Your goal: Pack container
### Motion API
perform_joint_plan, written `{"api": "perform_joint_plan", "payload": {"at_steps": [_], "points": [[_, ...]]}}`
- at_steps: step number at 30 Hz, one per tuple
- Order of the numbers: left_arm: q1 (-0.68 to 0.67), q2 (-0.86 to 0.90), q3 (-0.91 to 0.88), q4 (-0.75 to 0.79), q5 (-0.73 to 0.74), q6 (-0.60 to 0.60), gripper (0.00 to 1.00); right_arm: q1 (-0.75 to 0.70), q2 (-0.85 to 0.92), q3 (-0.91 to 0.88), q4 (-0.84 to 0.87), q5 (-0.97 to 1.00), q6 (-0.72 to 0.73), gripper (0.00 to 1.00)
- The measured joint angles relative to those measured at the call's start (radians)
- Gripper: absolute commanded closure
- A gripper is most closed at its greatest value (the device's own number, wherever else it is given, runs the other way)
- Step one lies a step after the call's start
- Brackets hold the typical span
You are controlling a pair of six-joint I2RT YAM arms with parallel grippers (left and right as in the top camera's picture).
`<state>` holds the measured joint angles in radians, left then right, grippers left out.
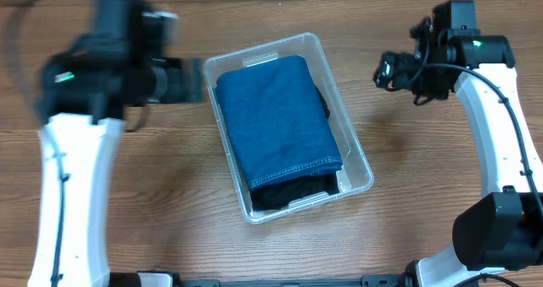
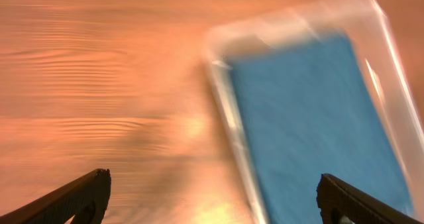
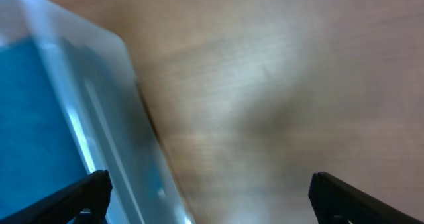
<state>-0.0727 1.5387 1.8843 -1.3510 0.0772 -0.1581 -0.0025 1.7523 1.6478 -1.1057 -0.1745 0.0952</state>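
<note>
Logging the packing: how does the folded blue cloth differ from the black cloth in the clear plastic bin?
The folded blue cloth lies on top, fully visible; the black cloth lies beneath, peeking out only at one end and side. Both sit inside the clear plastic bin.

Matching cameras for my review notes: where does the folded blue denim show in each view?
Overhead: centre, folded blue denim fills the container.
Left wrist: right half, blurred.
Right wrist: left edge, blurred.
Shared landmark: the container's clear rim, bordering the denim in all three.
</note>
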Motion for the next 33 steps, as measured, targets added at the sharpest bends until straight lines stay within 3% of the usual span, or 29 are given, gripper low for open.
{"api": "perform_joint_plan", "payload": {"at_steps": [3, 7, 10, 13, 18, 23, 26, 29, 33], "points": [[0.147, -0.003, 0.002, 0.028, -0.045, -0.053, 0.0, 0.011, 0.0, 0.009, 0.084, -0.009, -0.007, 0.0], [0.237, 0.027, 0.002, 0.027, -0.055, -0.055, 0.0, 0.01, -0.001, 0.01, 0.073, -0.012, -0.011, 0.0], [0.277, 0.026, 0.001, 0.023, -0.017, -0.019, 0.0, 0.01, -0.034, 0.009, 0.056, 0.016, 0.005, 0.0], [0.279, -0.013, -0.027, 0.03, 0.012, 0.017, 0.0, 0.01, -0.174, -0.016, 0.071, 0.064, 0.018, 0.0], [0.279, -0.391, -0.378, 0.222, 0.033, 0.061, 0.0, 0.01, -0.604, -0.262, 0.203, 0.096, 0.025, 0.0], [0.279, -0.864, -0.784, 0.364, 0.037, 0.065, 0.0, 0.011, -1.011, -0.677, 0.279, 0.108, 0.028, 0.0], [0.279, -0.974, -0.88, 0.317, 0.039, 0.065, 0.0, 0.012, -1.133, -0.767, 0.193, 0.111, 0.029, 0.0], [0.279, -1.02, -0.918, 0.141, 0.039, 0.065, 0.0, 0.012, -1.173, -0.786, 0.016, 0.112, 0.032, 0.0], [0.279, -1.027, -0.925, 0.124, 0.039, 0.065, 0.0, 0.011, -1.172, -0.792, -0.063, 0.112, 0.032, 0.0]]}}
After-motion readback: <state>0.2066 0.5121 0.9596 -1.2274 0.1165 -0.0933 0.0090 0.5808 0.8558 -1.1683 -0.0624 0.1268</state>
